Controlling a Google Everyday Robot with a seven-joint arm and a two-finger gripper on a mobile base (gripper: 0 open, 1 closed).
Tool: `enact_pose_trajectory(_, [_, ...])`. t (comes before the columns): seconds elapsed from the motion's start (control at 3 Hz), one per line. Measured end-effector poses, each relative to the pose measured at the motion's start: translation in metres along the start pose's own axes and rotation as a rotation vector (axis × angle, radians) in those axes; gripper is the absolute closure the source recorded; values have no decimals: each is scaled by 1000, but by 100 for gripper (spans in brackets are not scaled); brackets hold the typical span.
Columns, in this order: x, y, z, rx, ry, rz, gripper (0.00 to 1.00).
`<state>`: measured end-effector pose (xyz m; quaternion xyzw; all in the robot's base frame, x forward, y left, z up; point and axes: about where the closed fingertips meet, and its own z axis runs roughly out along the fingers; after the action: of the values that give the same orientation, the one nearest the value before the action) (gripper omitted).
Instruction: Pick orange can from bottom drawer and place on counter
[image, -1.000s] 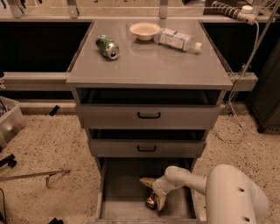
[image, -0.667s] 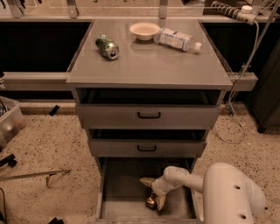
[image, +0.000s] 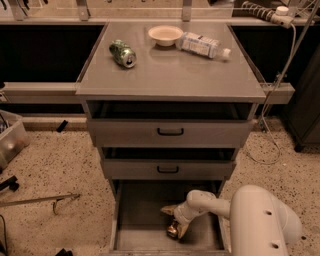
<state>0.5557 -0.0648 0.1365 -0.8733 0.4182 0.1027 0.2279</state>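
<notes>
The bottom drawer (image: 135, 215) is pulled out, with a plain grey floor. The orange can (image: 173, 229), small and shiny, lies on that floor right of centre. My gripper (image: 175, 221) reaches down into the drawer from the white arm at the lower right. Its fingers (image: 168, 210) stand around the can, one above it and one beside it. The counter (image: 175, 75) is the broad grey top above the drawers.
On the counter lie a green can (image: 123, 53), a white bowl (image: 165, 34) and a plastic bottle (image: 204, 46). Two shallower drawers with black handles (image: 170, 132) stick out above the bottom drawer. A cable (image: 272, 135) hangs at the right. A bin (image: 10, 140) stands at the left.
The white arm has shifted a little to the left. The gripper stays at the orange can in the bottom drawer.
</notes>
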Motion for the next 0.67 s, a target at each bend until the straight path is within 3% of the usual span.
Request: enact_pose_trajectory(0.67, [0, 0, 0, 0, 0, 0, 65])
